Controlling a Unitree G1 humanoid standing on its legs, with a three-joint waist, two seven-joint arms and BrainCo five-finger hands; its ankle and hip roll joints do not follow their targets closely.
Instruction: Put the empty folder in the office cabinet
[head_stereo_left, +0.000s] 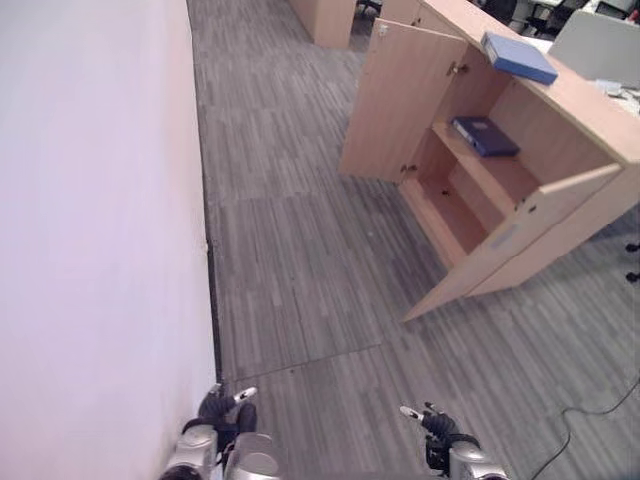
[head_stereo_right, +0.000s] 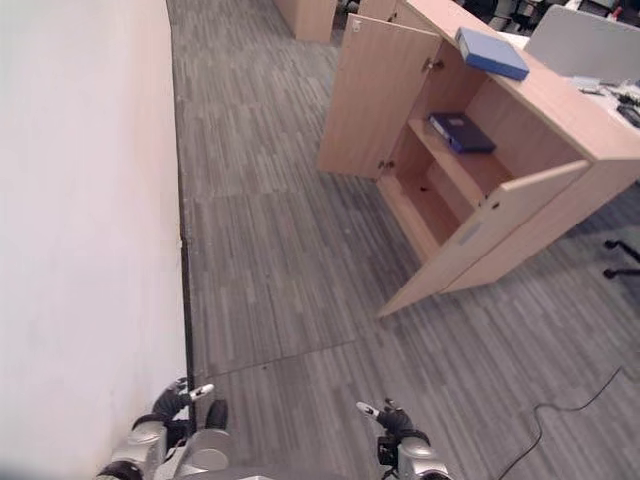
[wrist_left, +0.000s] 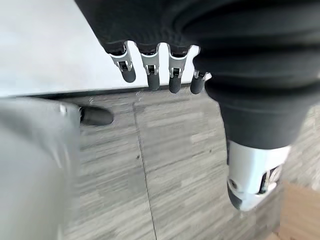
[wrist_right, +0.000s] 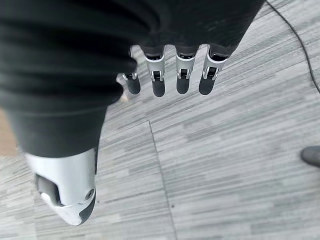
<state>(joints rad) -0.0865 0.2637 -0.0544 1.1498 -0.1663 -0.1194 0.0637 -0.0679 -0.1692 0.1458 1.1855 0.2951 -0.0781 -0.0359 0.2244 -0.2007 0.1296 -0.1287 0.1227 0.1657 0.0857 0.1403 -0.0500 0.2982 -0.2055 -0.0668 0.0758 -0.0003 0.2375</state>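
Left hand (head_stereo_left: 215, 408) low at 7 o'clock, fingers loose and apart, holding nothing. Right hand (head_stereo_left: 432, 422) low at 5 o'clock, same way. Blue folder (head_stereo_left: 518, 56) far off at 1 o'clock, lying on top of cabinet (head_stereo_left: 590, 110). Doors wide open, dark folder (head_stereo_left: 484, 135) on shelf. Still at the start, it seems: walk over, then grab the blue one.

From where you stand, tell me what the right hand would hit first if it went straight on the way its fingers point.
Most likely the grey floor. The right hand hangs open and empty, fingers pointing down at bare planks, nothing between them in the right wrist view. The cabinet stands well ahead, off that line.
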